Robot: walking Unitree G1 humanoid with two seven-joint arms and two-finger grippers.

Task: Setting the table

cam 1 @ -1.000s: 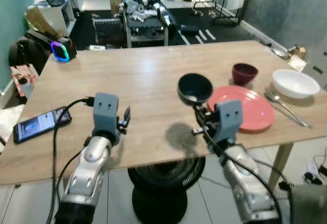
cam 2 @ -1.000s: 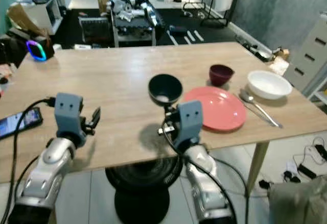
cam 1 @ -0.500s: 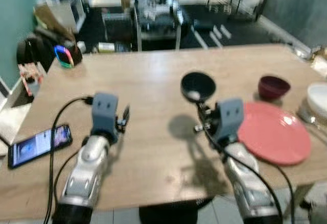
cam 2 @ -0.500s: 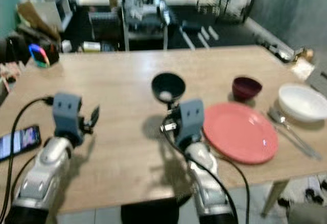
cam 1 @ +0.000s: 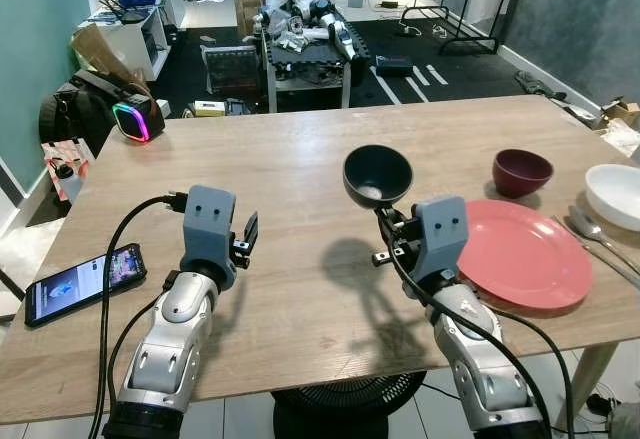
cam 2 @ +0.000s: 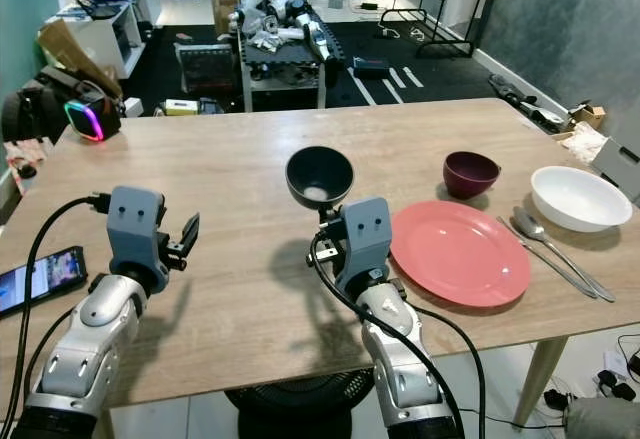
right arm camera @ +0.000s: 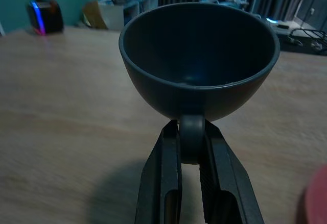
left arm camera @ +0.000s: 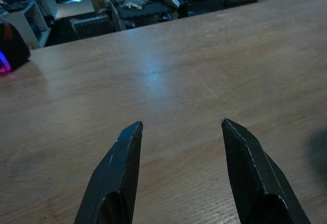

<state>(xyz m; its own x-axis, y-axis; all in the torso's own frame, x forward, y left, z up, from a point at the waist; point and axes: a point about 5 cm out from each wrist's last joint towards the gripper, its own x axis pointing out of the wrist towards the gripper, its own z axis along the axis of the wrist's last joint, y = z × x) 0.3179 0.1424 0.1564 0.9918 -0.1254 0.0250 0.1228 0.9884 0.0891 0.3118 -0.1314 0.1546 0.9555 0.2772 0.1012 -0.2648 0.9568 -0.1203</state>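
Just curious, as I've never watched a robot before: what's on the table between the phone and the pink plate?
Between the phone and the pink plate, the eye views show bare wood, with both arms reaching over it; the right end effector holds a dark bowl above it.

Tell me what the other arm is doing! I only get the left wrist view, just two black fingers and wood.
Observer: The right gripper holds a dark bowl up above the table, with its fingers shut on a nub at the bowl's base.
Operator: Is there a plate yet?
Observer: Yes, a pink plate lies on the table, to the right of that bowl.
Operator: Anything else over there?
Observer: A maroon bowl stands on the table just beyond the plate.
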